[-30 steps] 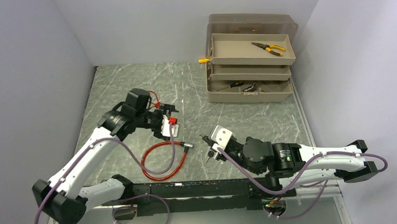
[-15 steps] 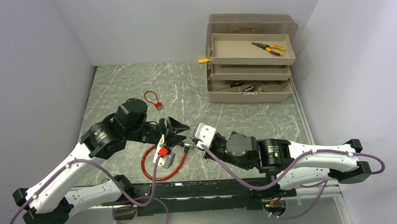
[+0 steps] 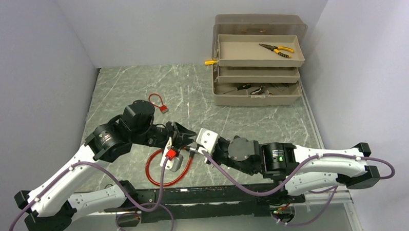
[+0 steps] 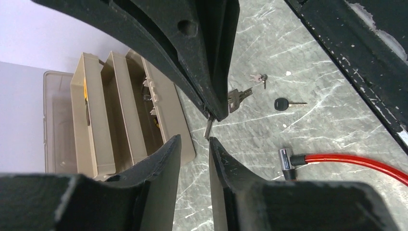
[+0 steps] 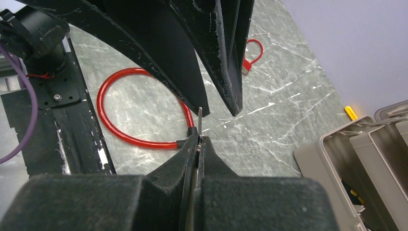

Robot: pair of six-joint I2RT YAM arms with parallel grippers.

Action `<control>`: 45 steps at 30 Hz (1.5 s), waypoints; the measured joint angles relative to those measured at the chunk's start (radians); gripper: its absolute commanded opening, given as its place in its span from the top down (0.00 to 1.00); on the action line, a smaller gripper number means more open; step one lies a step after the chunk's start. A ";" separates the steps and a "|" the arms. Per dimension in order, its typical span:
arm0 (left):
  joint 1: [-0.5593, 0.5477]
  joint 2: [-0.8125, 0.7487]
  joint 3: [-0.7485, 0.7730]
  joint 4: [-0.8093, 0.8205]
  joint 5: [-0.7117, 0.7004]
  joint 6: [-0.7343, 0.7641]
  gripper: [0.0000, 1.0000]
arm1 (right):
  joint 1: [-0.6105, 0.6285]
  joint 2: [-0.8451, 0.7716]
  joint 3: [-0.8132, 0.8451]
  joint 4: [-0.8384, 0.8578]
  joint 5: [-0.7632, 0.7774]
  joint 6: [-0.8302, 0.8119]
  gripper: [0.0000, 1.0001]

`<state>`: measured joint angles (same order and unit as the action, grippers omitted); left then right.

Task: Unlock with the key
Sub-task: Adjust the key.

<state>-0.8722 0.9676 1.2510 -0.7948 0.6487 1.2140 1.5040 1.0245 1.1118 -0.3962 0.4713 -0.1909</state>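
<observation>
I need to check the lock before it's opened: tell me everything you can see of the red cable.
The red cable is a thin, glossy, plastic-coated cord lying flat on the grey marbled table, curled into a closed loop near the table's front edge. Each end runs into a short silver metal lock past a dark collar; that lock lies free, ungripped. From above, part of the loop is hidden.
</observation>
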 measured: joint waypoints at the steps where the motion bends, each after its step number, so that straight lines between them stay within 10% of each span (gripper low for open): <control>1: -0.004 0.000 0.001 -0.003 -0.001 -0.002 0.65 | 0.000 0.002 0.000 0.000 0.001 -0.001 1.00; 34: -0.055 0.001 0.006 -0.049 -0.040 0.016 1.00 | -0.002 0.037 0.002 0.008 0.035 -0.045 1.00; 45: -0.059 -0.028 -0.021 -0.092 -0.113 0.241 1.00 | -0.122 -0.026 0.023 0.000 -0.106 0.038 0.62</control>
<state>-0.9310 0.9394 1.2297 -0.8871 0.5362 1.4555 1.3819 0.9985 1.1347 -0.3958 0.3653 -0.1528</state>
